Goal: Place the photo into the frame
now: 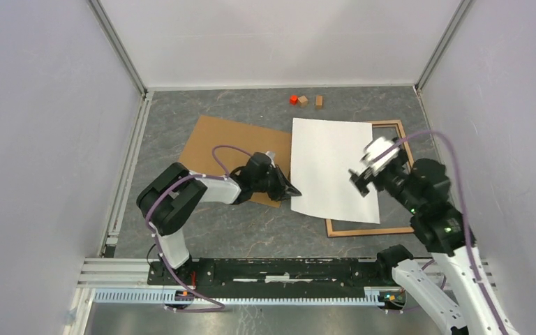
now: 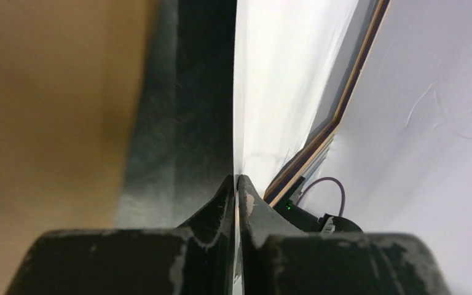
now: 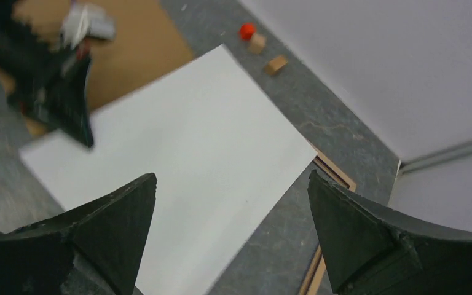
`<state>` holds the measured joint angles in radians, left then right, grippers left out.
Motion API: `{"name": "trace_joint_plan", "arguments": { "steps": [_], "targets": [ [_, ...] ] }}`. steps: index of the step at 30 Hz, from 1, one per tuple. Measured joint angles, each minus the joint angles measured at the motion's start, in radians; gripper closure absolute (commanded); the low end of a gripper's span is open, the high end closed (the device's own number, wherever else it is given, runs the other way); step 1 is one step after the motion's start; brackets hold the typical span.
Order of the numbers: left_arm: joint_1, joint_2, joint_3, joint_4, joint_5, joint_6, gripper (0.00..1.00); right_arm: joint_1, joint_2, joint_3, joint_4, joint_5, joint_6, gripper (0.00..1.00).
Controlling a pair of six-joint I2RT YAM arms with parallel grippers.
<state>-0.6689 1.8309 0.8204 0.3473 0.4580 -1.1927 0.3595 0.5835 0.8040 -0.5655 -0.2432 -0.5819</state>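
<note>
Photo (image 1: 331,167) sits white-side up, skewed over the frame (image 1: 370,229) at centre-right, not seated yet; left gripper (image 1: 293,190) pinches its lower-left corner, right gripper (image 1: 361,183) hangs open.

One photo (image 1: 331,167), one frame (image 1: 370,229), one brown board (image 1: 230,150), three small blocks (image 1: 303,100): one red block (image 1: 294,99), two wooden blocks (image 1: 318,101).
</note>
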Motion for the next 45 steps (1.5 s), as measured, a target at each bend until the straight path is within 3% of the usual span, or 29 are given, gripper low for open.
{"name": "trace_joint_plan", "arguments": {
  "steps": [6,12,23,45],
  "targets": [
    [-0.251,-0.031,0.005,0.07,-0.251,-0.076,0.97,-0.001,0.031,0.28,0.067,0.257,0.568,0.02],
    [-0.38,0.086,0.176,0.089,-0.37,-0.119,0.98,-0.001,0.001,0.306,0.146,0.323,0.809,0.02],
    [-0.416,0.193,0.391,-0.079,-0.386,-0.101,0.98,-0.001,-0.092,0.217,0.164,0.35,0.853,0.02],
    [-0.405,0.273,0.495,-0.19,-0.301,-0.101,0.98,-0.001,-0.126,0.204,0.161,0.412,0.761,0.02]
  ]
}}
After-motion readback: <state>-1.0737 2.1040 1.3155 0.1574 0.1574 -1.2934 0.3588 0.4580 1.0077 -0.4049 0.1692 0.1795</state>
